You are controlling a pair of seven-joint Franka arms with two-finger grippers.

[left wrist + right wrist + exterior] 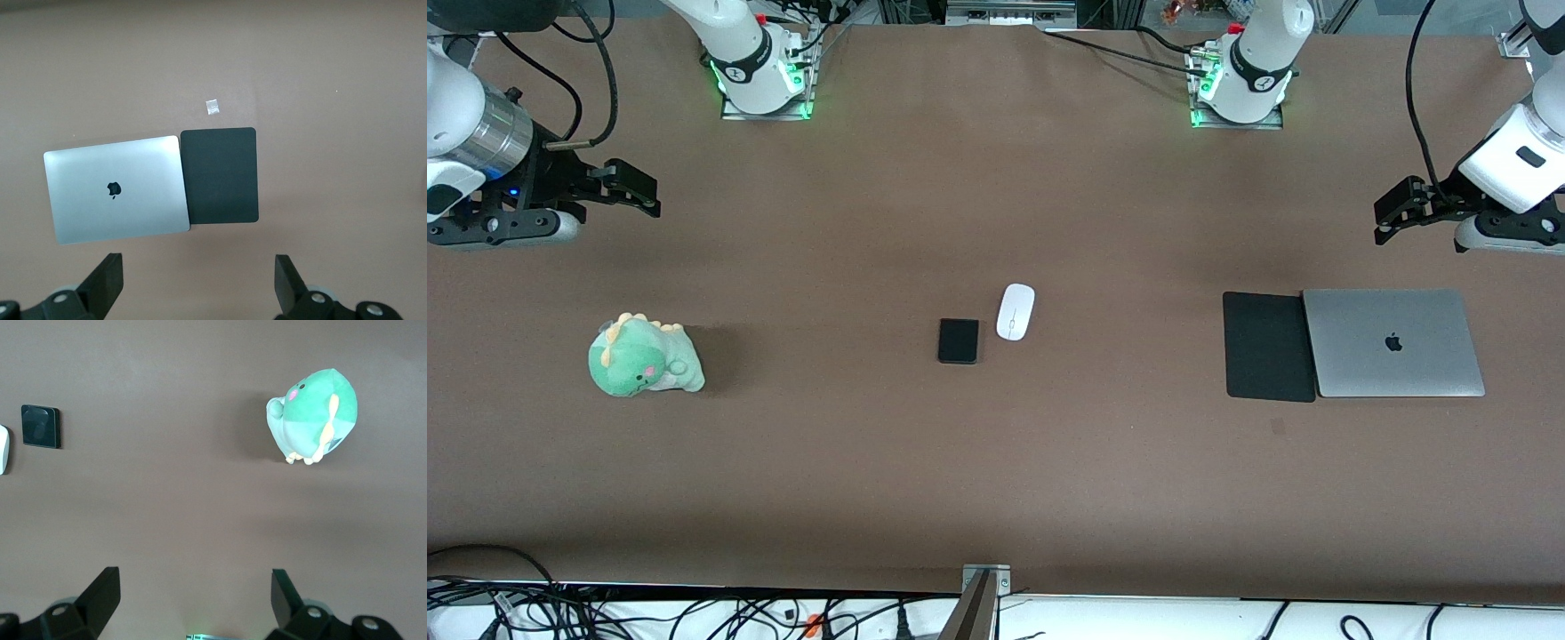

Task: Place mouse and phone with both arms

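Observation:
The white mouse [1016, 311] lies at the middle of the brown table, with the small black phone [959, 340] beside it, slightly nearer the front camera. Both show at the edge of the right wrist view: the phone [41, 426] and a sliver of the mouse [3, 450]. My right gripper [636, 189] is open and empty, up in the air at the right arm's end of the table. My left gripper [1392, 213] is open and empty, up in the air at the left arm's end, over bare table beside the laptop. Both are well apart from the mouse and the phone.
A closed silver laptop [1393, 342] lies at the left arm's end with a thin black mouse mat [1268, 347] against its side; both show in the left wrist view, laptop [117, 189] and mat [220, 175]. A green dinosaur plush [643, 357] sits at the right arm's end.

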